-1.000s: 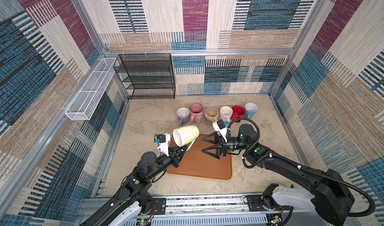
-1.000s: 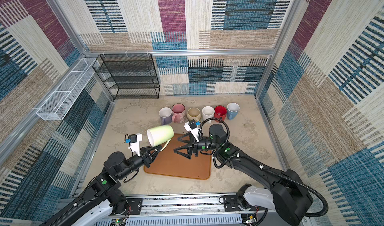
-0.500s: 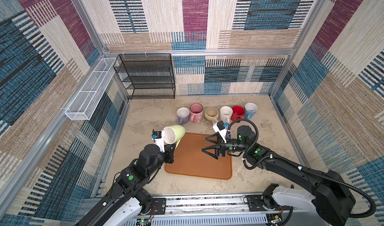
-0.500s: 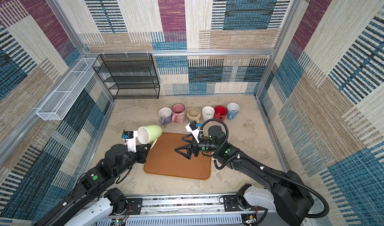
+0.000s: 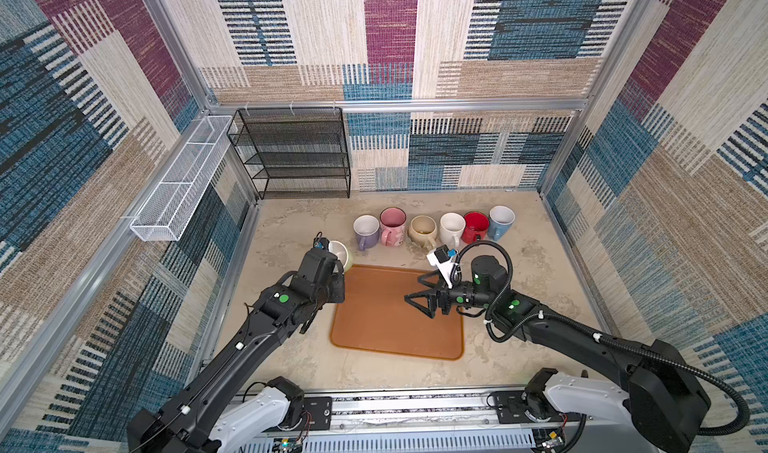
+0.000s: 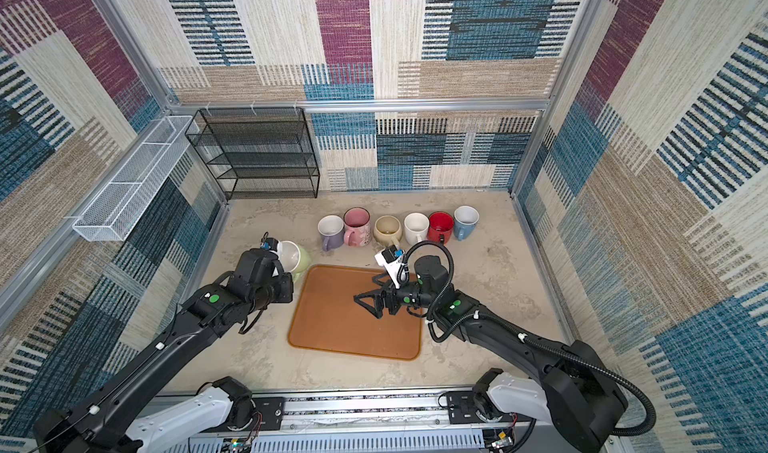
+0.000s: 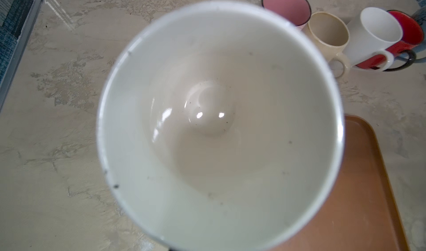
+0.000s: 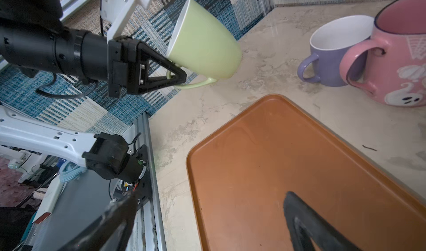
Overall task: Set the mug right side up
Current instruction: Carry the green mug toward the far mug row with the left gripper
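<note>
The left hand (image 8: 178, 74) is clamped on the handle of the pale green mug (image 8: 205, 47). The mug hangs tilted, mouth turned back toward that arm and base slanting down, well above the worktop (image 5: 291, 222) beside the far left corner of the orange tray (image 5: 374, 334). The right hand (image 5: 412, 289) hovers over the tray, fingers spread wide apart, holding nothing.

Black arms (image 5: 249, 338) with green dots (image 5: 283, 298), white bases (image 5: 257, 413), looped cables (image 5: 505, 264); skeletal black right gripper (image 5: 412, 289)
</note>
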You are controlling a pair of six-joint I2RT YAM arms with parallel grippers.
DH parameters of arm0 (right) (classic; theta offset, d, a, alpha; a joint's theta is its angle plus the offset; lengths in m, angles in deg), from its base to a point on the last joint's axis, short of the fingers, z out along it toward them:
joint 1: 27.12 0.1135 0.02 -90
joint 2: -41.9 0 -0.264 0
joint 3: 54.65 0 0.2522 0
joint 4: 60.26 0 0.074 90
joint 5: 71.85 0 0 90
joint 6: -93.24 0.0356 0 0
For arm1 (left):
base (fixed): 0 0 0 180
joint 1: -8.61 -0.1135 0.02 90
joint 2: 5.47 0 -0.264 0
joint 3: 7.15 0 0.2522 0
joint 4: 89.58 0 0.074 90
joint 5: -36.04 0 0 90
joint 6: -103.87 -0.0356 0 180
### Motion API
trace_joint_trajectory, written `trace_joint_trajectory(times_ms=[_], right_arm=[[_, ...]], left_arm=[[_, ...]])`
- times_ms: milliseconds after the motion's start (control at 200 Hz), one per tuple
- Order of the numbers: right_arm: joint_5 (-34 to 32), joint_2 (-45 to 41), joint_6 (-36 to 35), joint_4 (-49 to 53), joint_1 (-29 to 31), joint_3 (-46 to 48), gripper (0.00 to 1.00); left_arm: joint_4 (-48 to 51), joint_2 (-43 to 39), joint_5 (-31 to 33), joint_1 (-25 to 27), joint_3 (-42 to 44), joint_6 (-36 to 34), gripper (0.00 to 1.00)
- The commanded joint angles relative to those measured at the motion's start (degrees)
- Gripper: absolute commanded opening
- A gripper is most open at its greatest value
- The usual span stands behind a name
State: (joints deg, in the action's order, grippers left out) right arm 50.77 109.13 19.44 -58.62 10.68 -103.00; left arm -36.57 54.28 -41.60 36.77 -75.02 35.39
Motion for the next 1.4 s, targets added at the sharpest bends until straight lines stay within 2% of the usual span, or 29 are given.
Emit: trace_joint_trajectory(times_ms=[0,486,846,1122,1397], right_arm=[[-1.37,-0.07,-0.8,-0.28,-0.01,0.82,1.0],[-3.6,2.39,-1.01,0.15,0.01,1.65,1.0],[-4.18,3.22,-1.2,0.12,-0.01,1.57,1.0],[-4.71,4.55,-1.71,0.43,0.0,1.02,1.0],[-4.76,5.99,-2.01,0.52,-0.09,0.53,1.0]], left_arm=[[-0.9,3.15,-1.55,-2.43,-2.91,-4.15,0.0],[1.01,25.01,-5.69,-10.51,-18.83,-9.29,0.0],[2.27,38.49,-6.82,-12.79,-28.88,-10.75,0.0],[3.66,46.18,-7.03,-13.76,-34.74,-11.1,0.0],[3.95,49.97,-7.41,-14.94,-37.59,-11.32,0.0]])
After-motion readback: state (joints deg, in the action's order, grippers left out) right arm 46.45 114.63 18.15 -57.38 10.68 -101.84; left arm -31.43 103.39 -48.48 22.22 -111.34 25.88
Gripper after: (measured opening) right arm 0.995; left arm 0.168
